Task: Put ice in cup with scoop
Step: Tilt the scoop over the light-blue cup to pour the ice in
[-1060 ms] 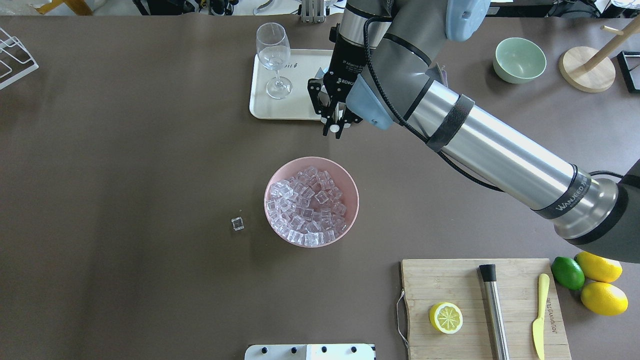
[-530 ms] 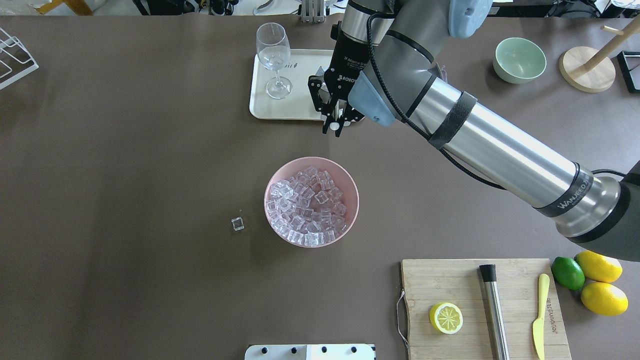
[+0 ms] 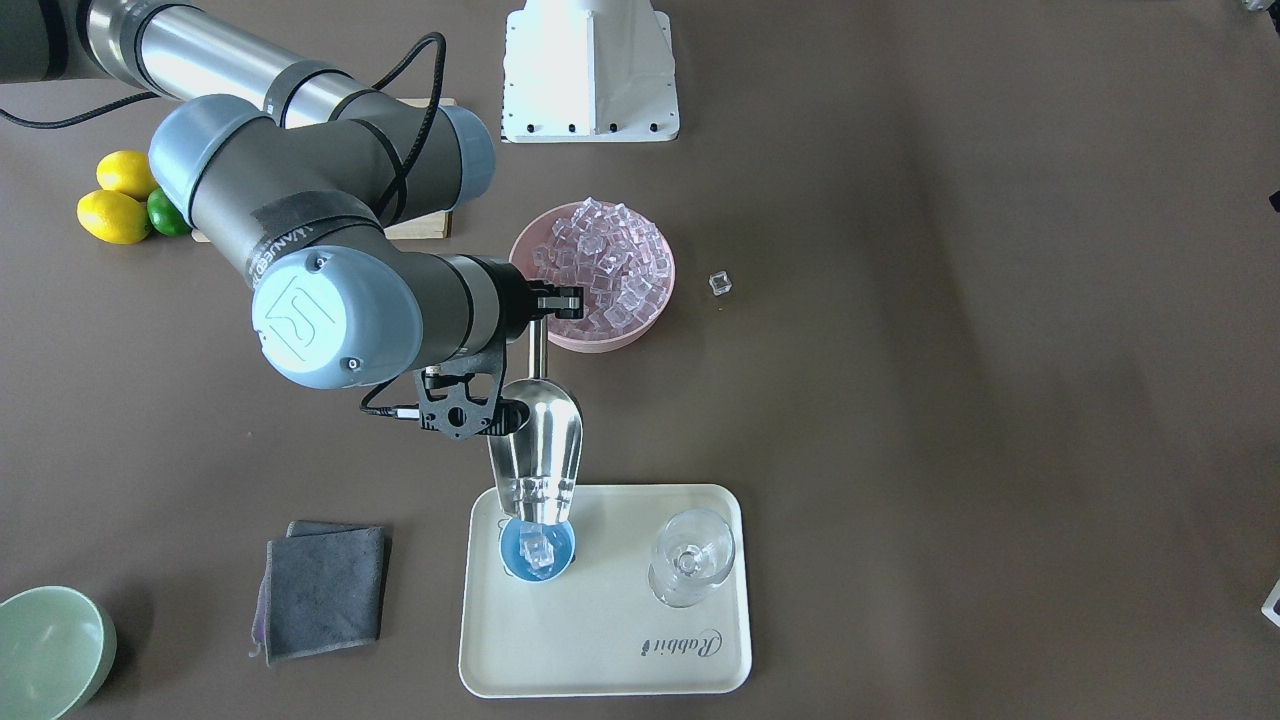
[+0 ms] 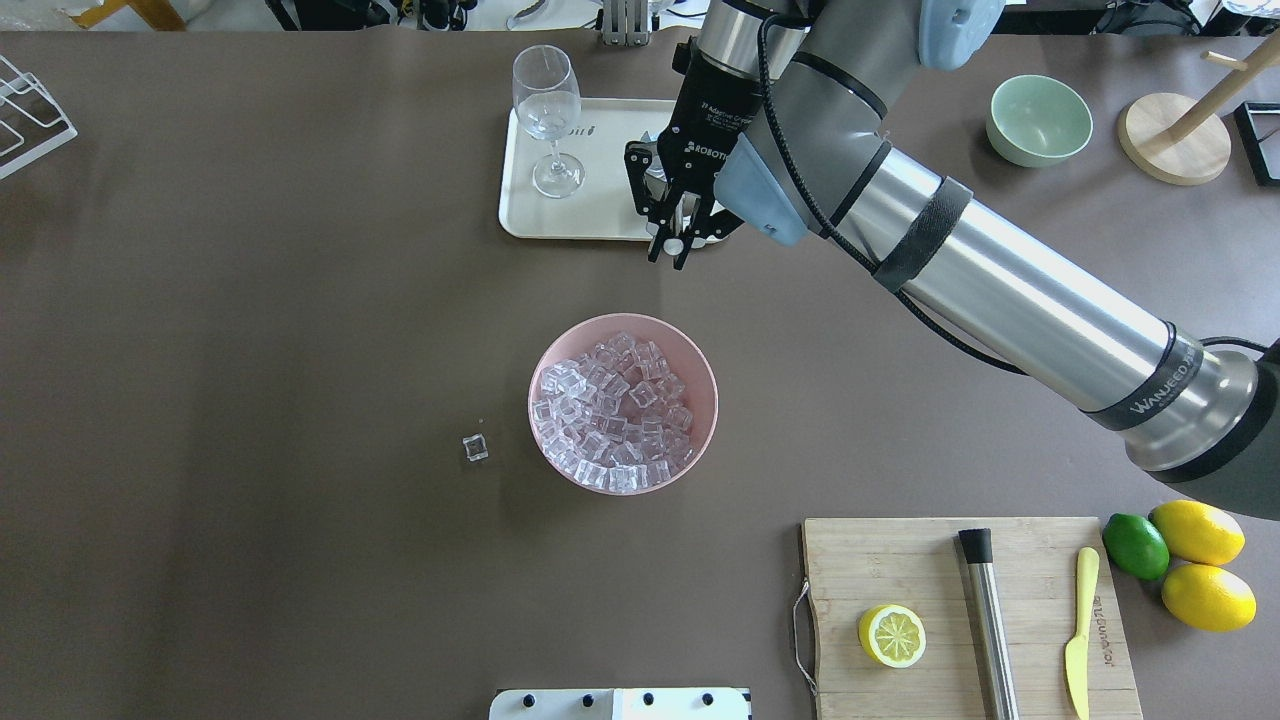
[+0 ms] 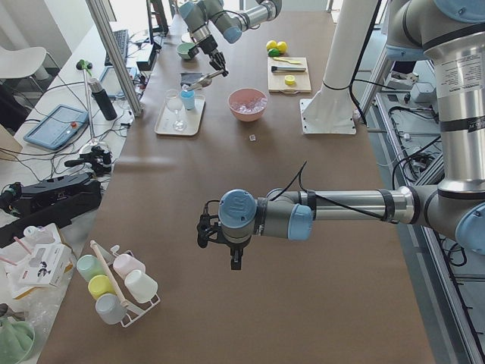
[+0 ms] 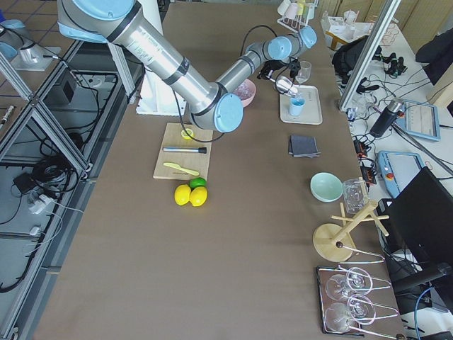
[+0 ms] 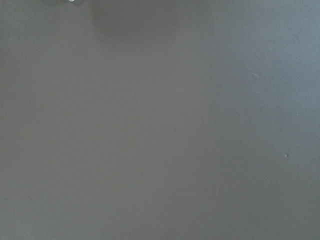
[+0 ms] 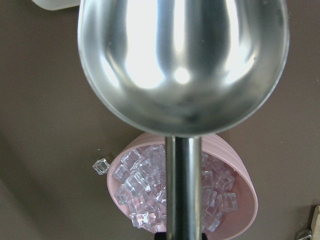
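- Spanning the whole scene, a brown table (image 4: 250, 300) carries everything below.
- Right arm (image 4: 1000, 290) reaches across to the tray's near edge. The right gripper (image 3: 545, 299) is clamped on the scoop's thin rod handle.
- Left arm (image 5: 326, 216) sits well apart from the work, over bare table. The left gripper (image 5: 236, 262) points down; cannot tell whether its jaws are apart or together, and its wrist camera sees only tabletop.
- Wooden cutting board (image 4: 900, 560) near the robot's right holds a lemon half (image 4: 891, 635), a steel cylinder (image 4: 988, 620) and a yellow knife (image 4: 1078, 640).
- Cream tray (image 3: 600, 640) holds two vessels, the wine glass and the cup, side by side and apart.
- Pink bowl (image 4: 533, 400) at mid-table is heaped with ice (image 4: 615, 415), clear cubes up to the rim.
- Scoop (image 3: 540, 445) is tipped mouth-down, its lip right over the cup. A glassy glint at the lip; cannot tell if that is ice.
- Pale green bowl (image 4: 1040, 120) on the far right side; nothing visible inside.
- Wine glass (image 4: 547, 110) stands upright on the tray; looks to hold nothing.
- Cup (image 3: 512, 555), light blue, stands on the tray directly under the scoop's mouth, with at least one clear cube (image 3: 538, 549) inside.
- One stray cube (image 4: 475, 448) lies on the table just beside the pink bowl, not touching it.
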Available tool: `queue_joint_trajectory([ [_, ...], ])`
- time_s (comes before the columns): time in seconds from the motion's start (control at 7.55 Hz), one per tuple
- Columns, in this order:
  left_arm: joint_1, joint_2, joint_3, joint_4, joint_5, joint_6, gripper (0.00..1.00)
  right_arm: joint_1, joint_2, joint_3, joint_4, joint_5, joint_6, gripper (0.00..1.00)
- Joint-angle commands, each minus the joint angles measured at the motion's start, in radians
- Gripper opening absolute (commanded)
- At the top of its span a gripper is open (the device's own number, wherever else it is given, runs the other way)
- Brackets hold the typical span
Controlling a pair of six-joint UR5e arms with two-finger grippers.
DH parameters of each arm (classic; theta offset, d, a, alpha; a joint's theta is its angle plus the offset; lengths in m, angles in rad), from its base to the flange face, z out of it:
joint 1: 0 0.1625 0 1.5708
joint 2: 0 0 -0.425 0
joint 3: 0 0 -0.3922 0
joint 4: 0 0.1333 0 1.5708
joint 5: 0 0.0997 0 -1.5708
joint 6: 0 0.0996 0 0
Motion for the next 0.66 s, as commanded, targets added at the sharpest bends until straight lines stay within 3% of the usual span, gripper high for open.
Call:
queue_joint_trajectory([
  [0.0, -0.007, -0.002, 0.012, 0.0, 0.001, 0.005, 0.98, 0.001, -0.001, 0.0, 0.0, 0.001, -0.001, 0.0],
  [0.4, -0.02, -0.008, 0.039, 0.006, -0.001, -0.004, 0.98, 0.003, -0.004, 0.004, 0.0, 0.004, 0.0, 0.0],
  [0.53, -0.027, -0.032, 0.039, 0.059, -0.001, -0.013, 0.98, 0.003, -0.008, 0.01, 0.0, 0.004, -0.001, 0.0],
])
